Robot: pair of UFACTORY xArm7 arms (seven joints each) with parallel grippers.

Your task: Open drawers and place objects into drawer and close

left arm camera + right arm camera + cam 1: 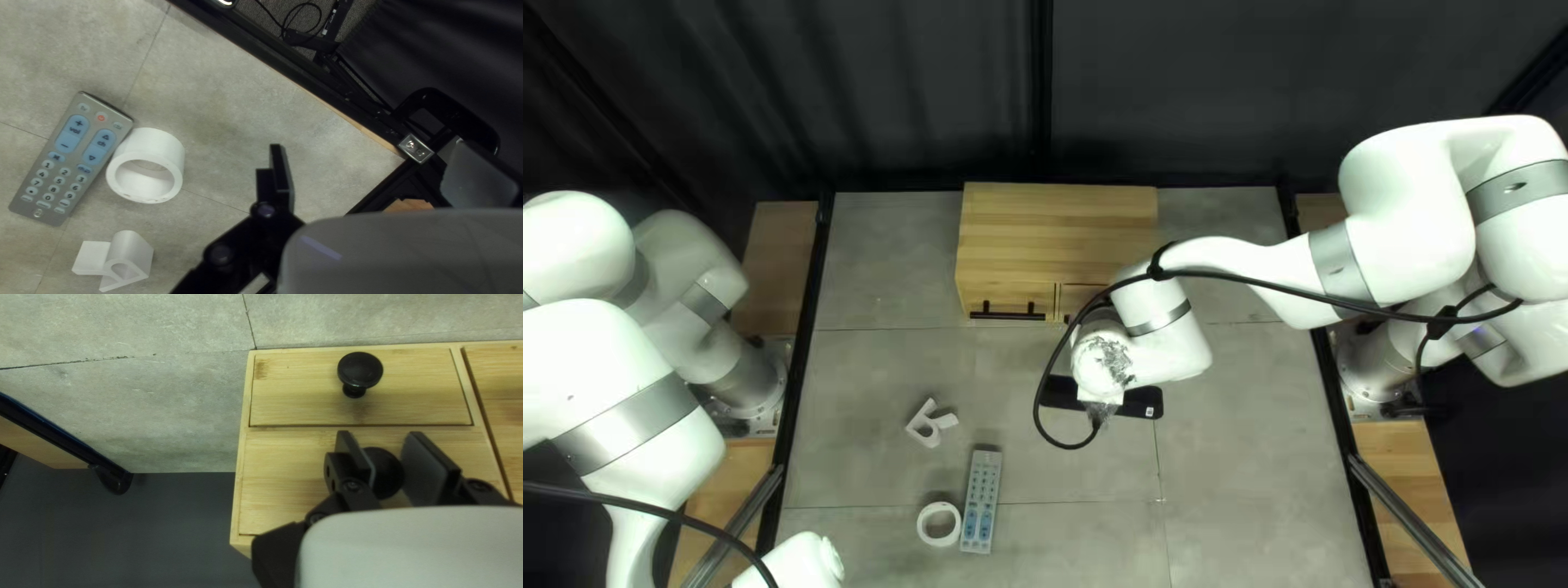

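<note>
R gripper point(1102, 314) fingers apart, drawer knob point(388, 471) btwn; L gripper point(277, 147): can't tell. Top L view: cab point(1056, 229) top ctr; remote point(981, 501), ring point(925, 536), white bracket point(923, 420) lower ctr-L

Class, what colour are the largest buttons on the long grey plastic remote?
The buttons are light blue, clearest in the left wrist view.
</note>
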